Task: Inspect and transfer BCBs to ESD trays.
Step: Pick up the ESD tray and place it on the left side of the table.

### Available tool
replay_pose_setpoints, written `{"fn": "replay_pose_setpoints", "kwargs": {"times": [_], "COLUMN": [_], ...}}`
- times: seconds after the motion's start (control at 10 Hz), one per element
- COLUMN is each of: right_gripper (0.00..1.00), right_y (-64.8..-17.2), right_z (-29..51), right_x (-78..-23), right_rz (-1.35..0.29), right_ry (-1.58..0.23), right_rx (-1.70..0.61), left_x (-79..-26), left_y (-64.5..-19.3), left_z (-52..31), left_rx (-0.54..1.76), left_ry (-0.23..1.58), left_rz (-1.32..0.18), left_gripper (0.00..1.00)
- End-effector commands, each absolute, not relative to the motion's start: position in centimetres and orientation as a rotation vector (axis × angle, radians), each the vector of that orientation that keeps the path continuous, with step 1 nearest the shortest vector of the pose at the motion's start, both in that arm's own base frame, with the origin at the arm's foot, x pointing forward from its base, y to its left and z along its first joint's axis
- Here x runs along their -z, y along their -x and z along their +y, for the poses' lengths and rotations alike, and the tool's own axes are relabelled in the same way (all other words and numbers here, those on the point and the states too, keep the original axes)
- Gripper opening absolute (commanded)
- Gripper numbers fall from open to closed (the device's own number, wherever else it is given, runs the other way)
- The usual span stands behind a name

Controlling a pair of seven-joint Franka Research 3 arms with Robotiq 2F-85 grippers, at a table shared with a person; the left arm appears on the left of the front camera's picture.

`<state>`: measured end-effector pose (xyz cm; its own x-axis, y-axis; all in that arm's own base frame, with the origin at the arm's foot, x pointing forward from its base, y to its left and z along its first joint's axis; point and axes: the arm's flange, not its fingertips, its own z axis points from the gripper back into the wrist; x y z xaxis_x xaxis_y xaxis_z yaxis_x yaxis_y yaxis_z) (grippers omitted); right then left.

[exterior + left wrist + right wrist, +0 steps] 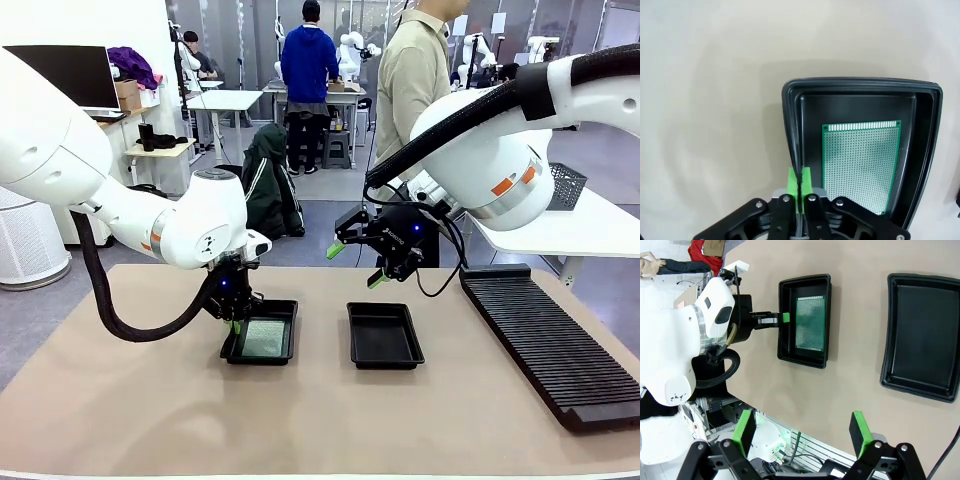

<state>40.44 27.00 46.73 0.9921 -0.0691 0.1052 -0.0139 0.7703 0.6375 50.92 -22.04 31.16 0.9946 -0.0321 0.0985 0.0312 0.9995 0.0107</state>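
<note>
Front view: your left gripper sat low over the rim of one shallow black plastic tray. The thin green circuit board lay flat inside it, and the second black tray was bare.

Left wrist view: its green pads were closed on that rim, with the tray's thin wall between them.

Right wrist view: your right gripper hung wide open and empty. The board's fine detail showed plainly in the left wrist view.

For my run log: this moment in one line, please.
left end effector: shut, at rim of left tray | BCB: in left tray | right end effector: open, raised | right tray: empty
</note>
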Motion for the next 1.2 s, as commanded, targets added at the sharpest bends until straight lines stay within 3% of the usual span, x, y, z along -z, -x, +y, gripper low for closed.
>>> {"fn": "replay_pose_setpoints", "kwargs": {"times": [0.0,1.1], "right_gripper": [1.00,1.00], "right_y": [-40.47,-40.47], "right_z": [27.01,27.01], "right_x": [-46.77,-46.77], "right_rz": [-0.123,-0.123], "right_ry": [-0.692,-0.692], "right_rx": [0.037,0.037], "left_x": [-31.35,-31.19], "left_y": [-51.51,-50.92], "left_z": [-21.87,-22.07], "left_rx": [0.022,0.027], "left_ry": [0.003,-0.005], "left_rz": [-0.060,-0.094], "left_gripper": [0.00,0.03]}}
